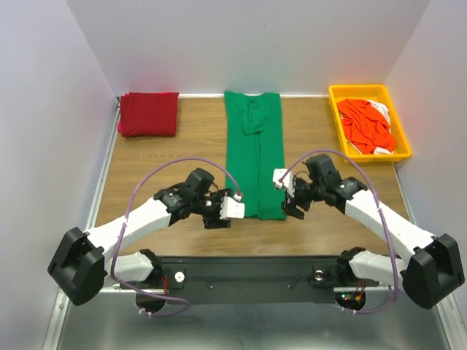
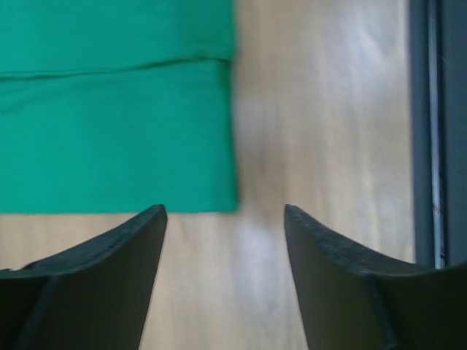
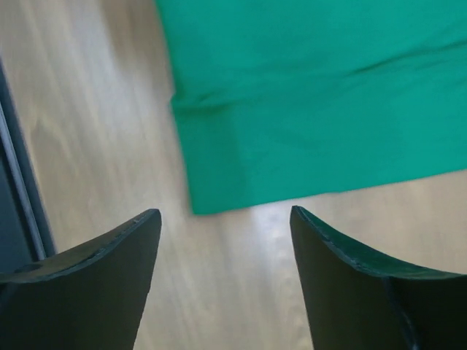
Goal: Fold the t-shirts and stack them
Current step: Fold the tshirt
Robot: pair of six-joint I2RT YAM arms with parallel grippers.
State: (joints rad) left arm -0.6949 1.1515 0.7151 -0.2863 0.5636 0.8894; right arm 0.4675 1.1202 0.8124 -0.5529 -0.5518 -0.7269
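left gripper (image 1: 217,214) hangs with its 2 fingers spread and nothing between them, just off the near left corner of the green t-shirt (image 1: 254,153). far to the left, a dark red t-shirt (image 1: 149,113) lies folded by the back wall. the green one lies in the middle of the table (image 1: 168,160) as 1 long strip, its side flaps turned in. right gripper (image 1: 295,207) is likewise spread and empty beside the near right corner. at the far right, a yellow tray (image 1: 334,117) holds orange-red and white t-shirts (image 1: 365,124).

risks as i judge them: a pinch taking only the top layer would let the flaps fall open. uneven lifting by the 2 arms would skew the fold. closing short of the hem would catch only wood.
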